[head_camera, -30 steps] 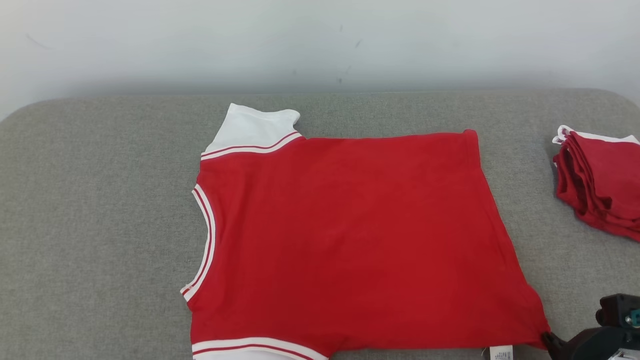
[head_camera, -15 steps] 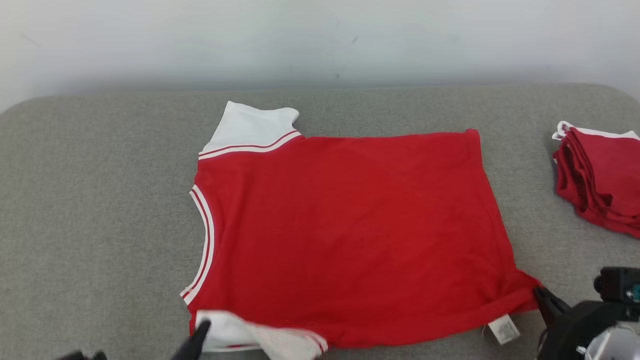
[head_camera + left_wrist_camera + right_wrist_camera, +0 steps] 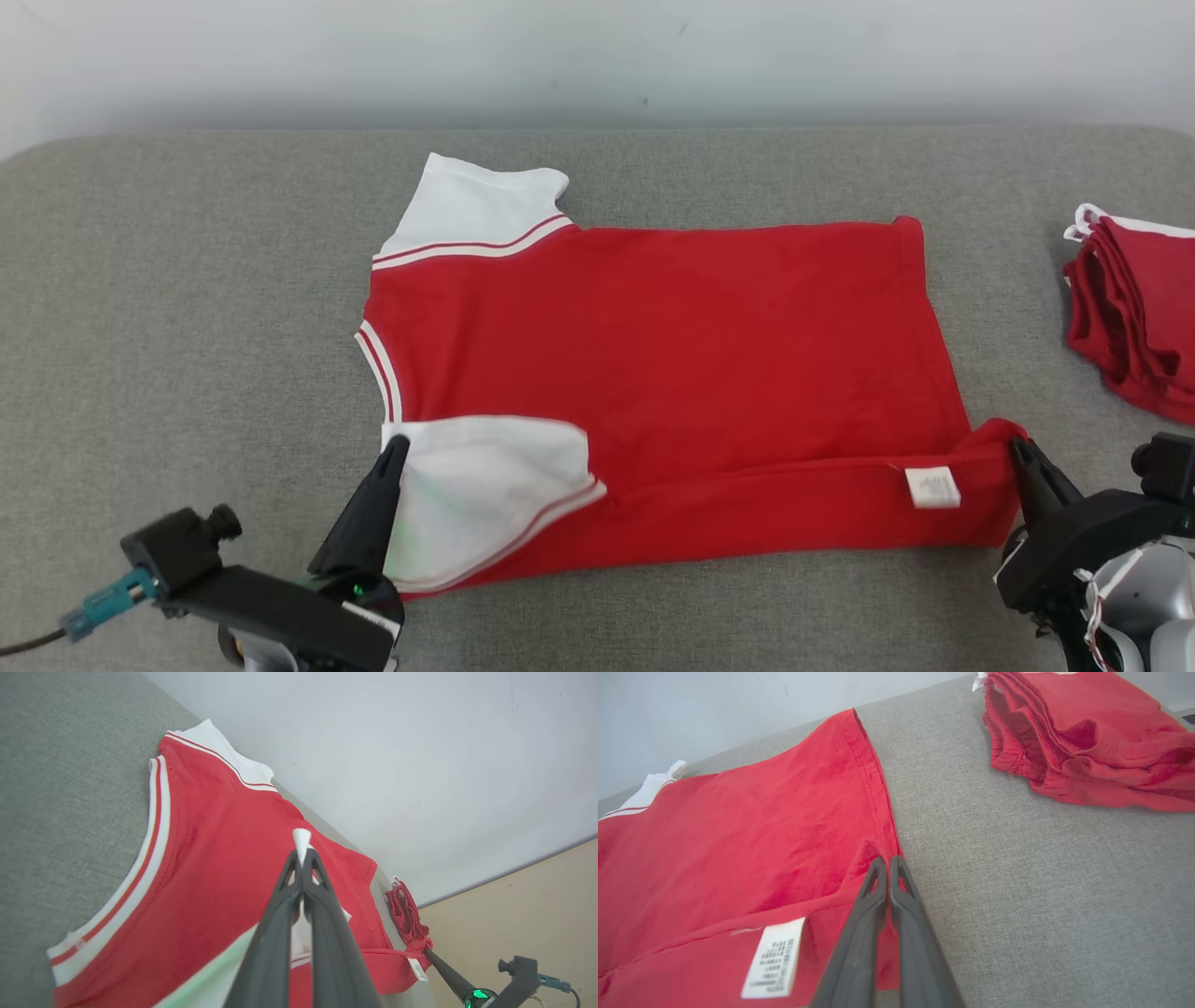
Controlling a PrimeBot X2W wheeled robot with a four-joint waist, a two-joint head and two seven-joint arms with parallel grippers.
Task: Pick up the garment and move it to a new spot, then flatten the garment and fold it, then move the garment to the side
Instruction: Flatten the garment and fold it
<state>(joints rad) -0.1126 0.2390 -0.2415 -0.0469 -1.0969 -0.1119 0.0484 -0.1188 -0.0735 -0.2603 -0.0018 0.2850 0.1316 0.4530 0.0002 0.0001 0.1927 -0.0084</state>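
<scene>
Head view: red jersey T-shirt with white short sleeves (image 3: 672,355) is lying across the grey fabric-covered surface (image 3: 187,280), its near edge doubled over
Left gripper (image 3: 398,444) is pinching the near white sleeve (image 3: 485,485); right gripper (image 3: 1018,450) is pinching the hem corner beside the small white label (image 3: 932,487); a folded plain red garment (image 3: 1134,308) is sitting well apart. Left wrist view: dark fingers (image 3: 275,924) are pressing together on a tip of white cloth. Right wrist view: fingers are pressing together on red fabric just beside the label

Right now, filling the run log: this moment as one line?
step: fold | garment: near edge turned over | left tool: shut on its sleeve | right tool: shut on its corner
</scene>
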